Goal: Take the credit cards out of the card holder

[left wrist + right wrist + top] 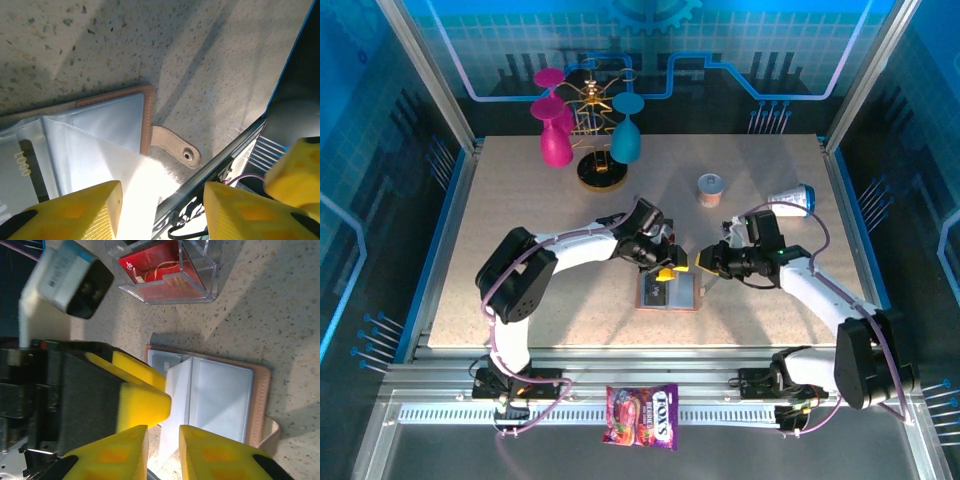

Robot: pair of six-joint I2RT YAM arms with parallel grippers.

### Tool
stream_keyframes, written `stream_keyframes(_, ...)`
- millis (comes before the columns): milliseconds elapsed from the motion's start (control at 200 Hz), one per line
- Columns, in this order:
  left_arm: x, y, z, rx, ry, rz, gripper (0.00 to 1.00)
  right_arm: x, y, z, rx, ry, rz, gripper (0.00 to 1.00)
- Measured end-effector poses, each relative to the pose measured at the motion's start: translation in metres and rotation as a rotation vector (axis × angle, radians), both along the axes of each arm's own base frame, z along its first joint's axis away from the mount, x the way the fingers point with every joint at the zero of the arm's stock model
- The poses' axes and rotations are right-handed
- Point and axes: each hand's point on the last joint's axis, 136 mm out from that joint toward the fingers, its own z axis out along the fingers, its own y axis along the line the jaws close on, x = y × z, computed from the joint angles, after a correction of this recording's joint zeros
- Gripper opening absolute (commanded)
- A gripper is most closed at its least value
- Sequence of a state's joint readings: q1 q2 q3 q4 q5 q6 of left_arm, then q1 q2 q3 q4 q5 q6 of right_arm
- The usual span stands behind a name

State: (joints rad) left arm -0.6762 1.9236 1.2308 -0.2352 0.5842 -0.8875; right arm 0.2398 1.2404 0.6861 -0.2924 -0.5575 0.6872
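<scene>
The tan card holder (pixel 670 293) lies open on the table between both arms, its clear pockets up and its snap tab (pixel 177 147) curving up off the table. A dark card marked LOGO (pixel 25 167) sits in one pocket. Red credit cards (pixel 160 265) lie in a clear box (pixel 200 285) just beyond it. My left gripper (pixel 162 200) hovers open over the holder's edge, nothing between its fingers. My right gripper (pixel 164 440) faces it with a narrow gap. An upright pocket leaf (pixel 177 400) runs down into that gap, and one left finger (pixel 142 400) is beside the leaf.
A gold stand with magenta and teal glasses (pixel 585 130) is at the back. A small can (pixel 710 188) and a tipped white-and-blue bottle (pixel 792 200) lie back right. A candy bag (pixel 642 415) rests on the front rail, off the table.
</scene>
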Motion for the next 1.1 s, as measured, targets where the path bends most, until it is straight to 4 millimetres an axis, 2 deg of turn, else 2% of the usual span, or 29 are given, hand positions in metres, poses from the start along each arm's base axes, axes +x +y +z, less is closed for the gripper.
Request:
stream_keyframes(220, -0.006, -0.010, -0.015, 0.018, 0.041, -0.034, 0.53, -0.003, -0.009, 0.001, -0.003, -0.003, -0.024, 0.25)
stream_keyframes(450, -0.007, -0.015, -0.022, 0.023, 0.050, -0.044, 0.53, -0.005, -0.013, 0.003, -0.004, -0.004, -0.034, 0.26)
stream_keyframes(865, -0.007, -0.014, -0.022, 0.026, 0.047, -0.041, 0.53, -0.008, -0.011, -0.002, 0.009, 0.016, -0.026, 0.26)
stream_keyframes(1096, -0.013, 0.000, -0.014, 0.030, 0.036, -0.024, 0.53, -0.006, -0.008, -0.010, 0.015, 0.047, -0.025, 0.26)
